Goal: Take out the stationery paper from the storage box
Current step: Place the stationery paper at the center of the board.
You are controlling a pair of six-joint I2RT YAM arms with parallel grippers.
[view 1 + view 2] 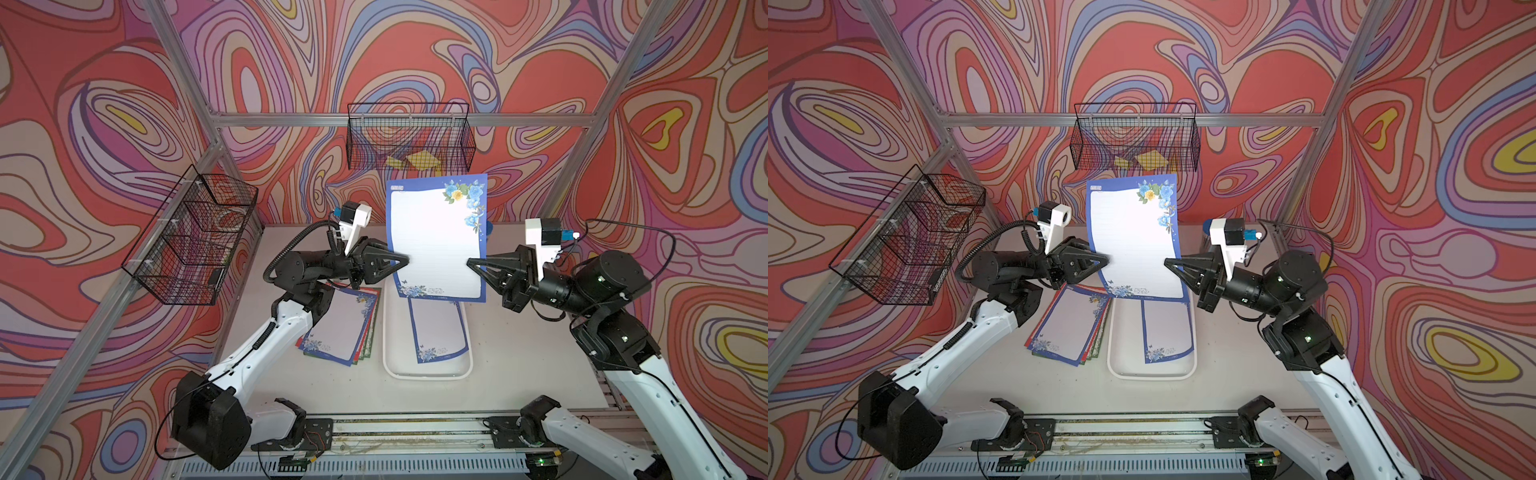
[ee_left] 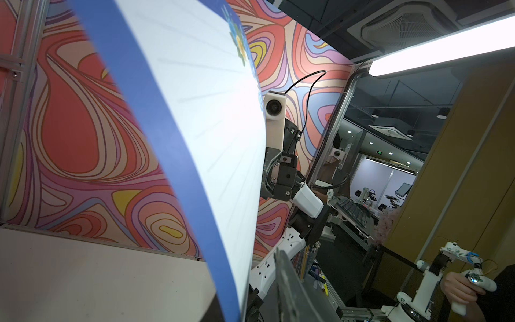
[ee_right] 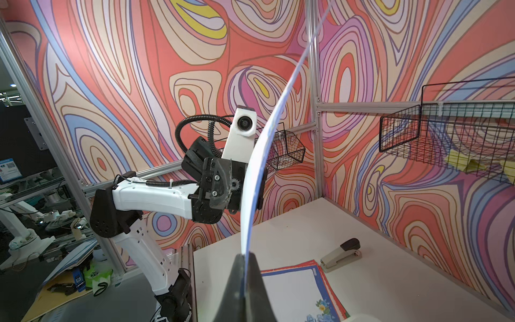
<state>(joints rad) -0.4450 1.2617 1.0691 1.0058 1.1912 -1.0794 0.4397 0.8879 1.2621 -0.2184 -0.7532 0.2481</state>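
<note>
Hanging upright above the storage box, the blue-bordered stationery sheet screens the far edge of the table; a stapler and a fanned pile of sheets lie left of the box. The box holds a second sheet, the rear wire basket yellow notes. Long axis vertical, flowered corner up; the right gripper pinches one edge, the left gripper meets the opposite edge, hold unclear.

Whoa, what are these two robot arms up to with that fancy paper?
They are taking letter paper out of the white tray. The right gripper pinches a blue-bordered sheet by one edge, held up in the air above the tray. The left gripper sits at the opposite edge, though whether it grips yet is unclear. In the tray lies one more sheet, and a pile of sheets rests on the table beside it.
</note>
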